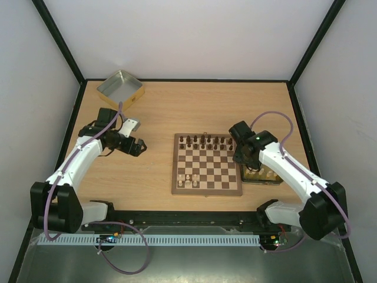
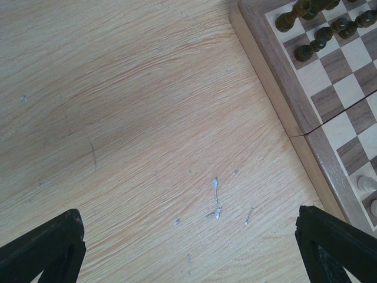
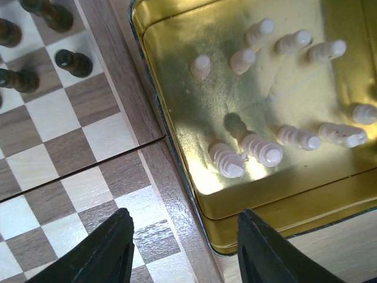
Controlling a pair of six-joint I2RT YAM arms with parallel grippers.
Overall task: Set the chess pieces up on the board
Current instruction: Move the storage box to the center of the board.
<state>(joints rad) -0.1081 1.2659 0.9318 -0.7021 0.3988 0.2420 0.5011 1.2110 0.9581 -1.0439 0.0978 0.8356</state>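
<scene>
Chess pieces lie in the tin just beyond the right jaws.

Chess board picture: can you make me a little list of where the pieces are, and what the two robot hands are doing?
board: middle of the table, between the arms
dark pieces: lined up along the far rows
pale pieces: a few on the near left squares, about ten more in the gold tin
gold tin: right beside the board's right edge
silver tin: far left of the table
left gripper: open, holding nothing, over the table left of the board
right gripper: closing, holding nothing, over where board and gold tin meet
</scene>
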